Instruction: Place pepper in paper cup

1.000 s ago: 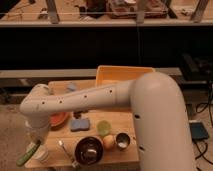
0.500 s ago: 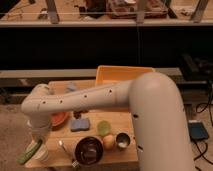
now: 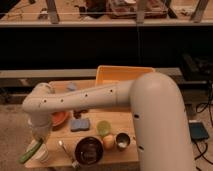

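Camera view, left to right: pepper (image 3: 30, 151) at table's 7 o'clock corner, tilted, lower end hanging out past the table edge, upper end at the paper cup (image 3: 42, 152) rim. Cup sits just right of it, partly hidden. Gripper (image 3: 40, 140) directly above the cup, at 12 o'clock from it, wrist blocks the tips, cannot tell if it grasps the pepper or has let go. Red bowl (image 3: 61, 118) at 1 o'clock from cup, blue sponge (image 3: 80, 124) next, spoon (image 3: 65, 151) and dark bowl (image 3: 89, 149) at 3 o'clock. Green cup (image 3: 104, 127), yellow item (image 3: 108, 142), metal cup (image 3: 122, 140) further right, orange tray (image 3: 122, 74) at far edge. Risk: pepper is long versus the short cup, looks only propped on the rim; it could tip the cup or slide off the table edge, cup sits close to the corner
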`<state>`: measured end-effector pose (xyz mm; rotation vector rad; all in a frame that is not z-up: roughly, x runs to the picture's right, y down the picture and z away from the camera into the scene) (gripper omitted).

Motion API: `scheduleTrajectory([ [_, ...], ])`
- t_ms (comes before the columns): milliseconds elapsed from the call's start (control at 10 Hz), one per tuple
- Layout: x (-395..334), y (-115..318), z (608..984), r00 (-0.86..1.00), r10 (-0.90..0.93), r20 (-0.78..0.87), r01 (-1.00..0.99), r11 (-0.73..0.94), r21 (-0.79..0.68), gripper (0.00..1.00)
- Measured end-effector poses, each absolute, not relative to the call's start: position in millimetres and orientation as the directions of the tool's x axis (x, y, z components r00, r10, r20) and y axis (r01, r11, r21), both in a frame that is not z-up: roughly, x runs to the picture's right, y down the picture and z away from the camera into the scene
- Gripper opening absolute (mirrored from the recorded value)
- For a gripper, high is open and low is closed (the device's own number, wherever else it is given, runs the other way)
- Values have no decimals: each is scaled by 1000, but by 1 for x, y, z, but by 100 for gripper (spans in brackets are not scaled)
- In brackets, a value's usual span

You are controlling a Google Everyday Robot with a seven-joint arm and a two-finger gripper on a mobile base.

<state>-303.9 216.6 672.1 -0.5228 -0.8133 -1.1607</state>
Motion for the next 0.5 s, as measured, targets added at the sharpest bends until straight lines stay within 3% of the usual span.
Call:
scheduleTrajectory([
  [200, -303, 216, 672, 171, -588, 791, 940, 337, 47, 80],
  [500, -301, 214, 673, 164, -571, 804, 934, 353, 60, 80],
])
